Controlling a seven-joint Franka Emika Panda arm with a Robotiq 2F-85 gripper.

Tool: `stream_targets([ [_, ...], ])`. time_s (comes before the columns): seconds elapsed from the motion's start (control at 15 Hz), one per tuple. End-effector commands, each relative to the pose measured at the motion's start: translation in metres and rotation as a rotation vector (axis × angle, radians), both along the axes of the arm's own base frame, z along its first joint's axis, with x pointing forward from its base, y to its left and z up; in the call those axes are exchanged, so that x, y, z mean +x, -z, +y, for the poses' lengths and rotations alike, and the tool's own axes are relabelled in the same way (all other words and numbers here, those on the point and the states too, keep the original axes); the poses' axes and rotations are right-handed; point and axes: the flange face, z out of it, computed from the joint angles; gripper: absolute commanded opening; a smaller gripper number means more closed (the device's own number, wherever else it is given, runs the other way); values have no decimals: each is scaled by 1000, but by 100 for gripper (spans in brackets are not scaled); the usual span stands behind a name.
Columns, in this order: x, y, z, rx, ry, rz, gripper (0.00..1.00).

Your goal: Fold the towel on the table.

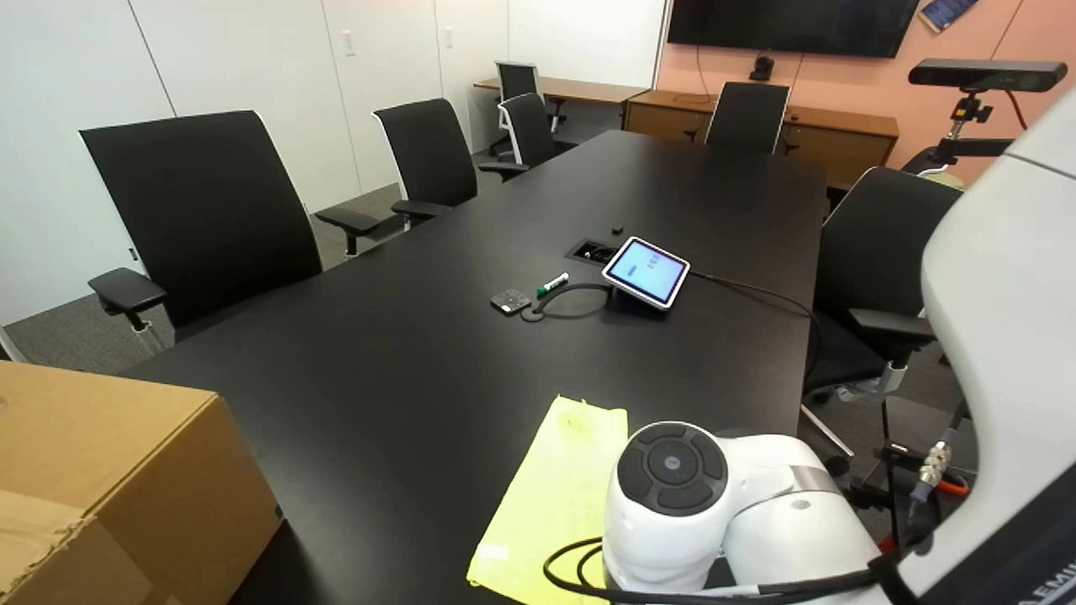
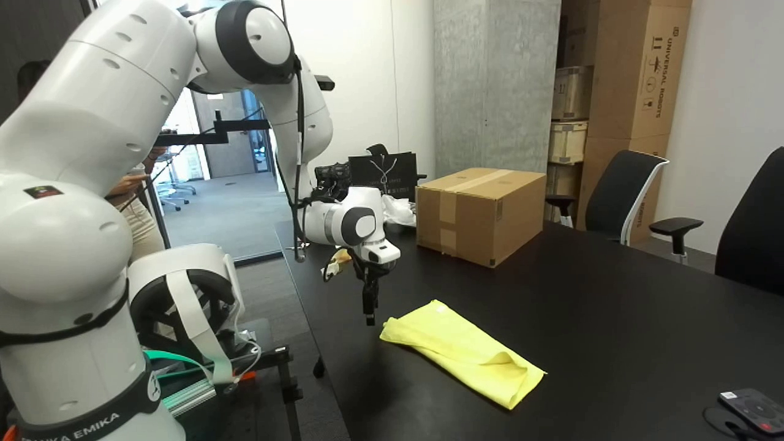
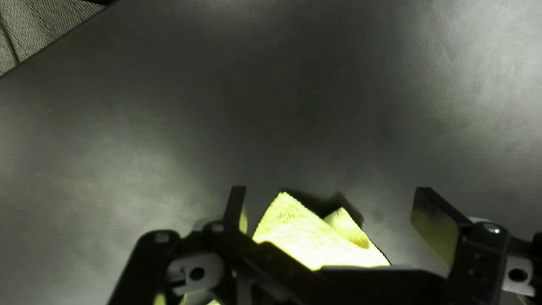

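Note:
The pale yellow-green towel point(image 1: 551, 487) lies on the black table point(image 1: 361, 428) as a long narrow strip. It also shows in an exterior view point(image 2: 459, 346), with a loose raised fold at one end. My gripper point(image 2: 370, 320) points down just beside the opposite end of the towel, a little above the table. In the wrist view my gripper point(image 3: 330, 195) is open, its fingers wide apart. The towel's end point(image 3: 300, 233) shows between the fingers, with two corners and a small curl, untouched. The gripper body hides the rest of the towel there. The arm hides part of the towel in an exterior view.
A cardboard box point(image 1: 168, 487) stands on the table beyond the towel, also in an exterior view point(image 2: 471, 214). A tablet point(image 1: 647, 270), a marker point(image 1: 552, 284) and a small flat device point(image 1: 510, 301) lie farther along. The table edge point(image 3: 59, 40) shows in the wrist view.

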Motion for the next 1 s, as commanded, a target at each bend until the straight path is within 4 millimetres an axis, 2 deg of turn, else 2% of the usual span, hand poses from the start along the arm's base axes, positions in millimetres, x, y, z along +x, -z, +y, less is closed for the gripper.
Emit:
stream_targets([
  [0.0, -7, 3, -9, 62, -111, -2, 100],
  [0.4, 3, 10, -38, 93, -359, 29, 100],
  [0.67, 13, 21, -55, 67, -417, 39, 100],
  [0.93, 17, 33, -61, 42, -439, 37, 100],
])
